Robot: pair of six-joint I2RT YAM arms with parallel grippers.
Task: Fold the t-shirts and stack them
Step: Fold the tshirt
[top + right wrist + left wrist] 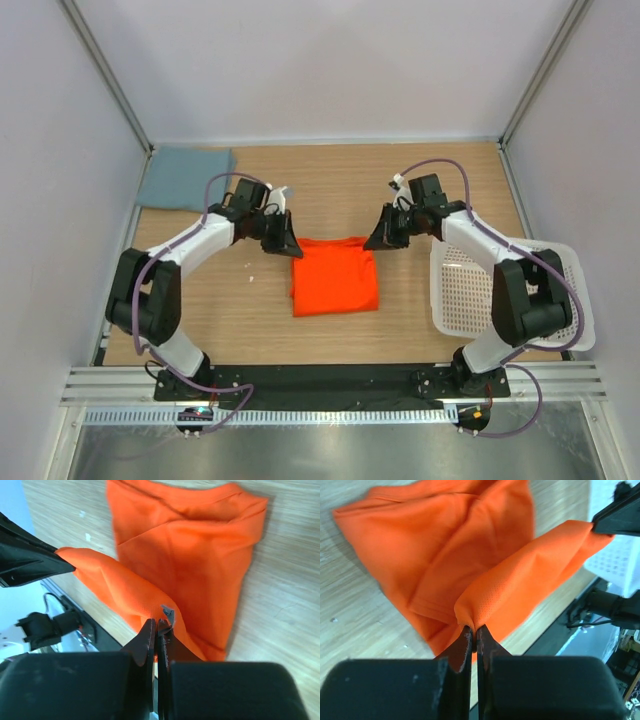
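Soft, light and limp, the orange t-shirt [335,282] lies on the counter [240,320] and would likely sag unless held at its corners. The left gripper [474,636] and right gripper [157,630] have jaws clenched on its far corners, fabric taut between them. The grey-blue t-shirt [185,178] lies at the far-left corner.

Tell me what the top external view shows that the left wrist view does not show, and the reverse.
Only the top external view shows the grey-blue t-shirt lying in the far left corner, and both whole arms. Only the left wrist view shows, close up, the left gripper shut on a raised fold of the orange t-shirt. Both show the orange t-shirt, the right gripper holding its other end, the white basket and the wooden table.
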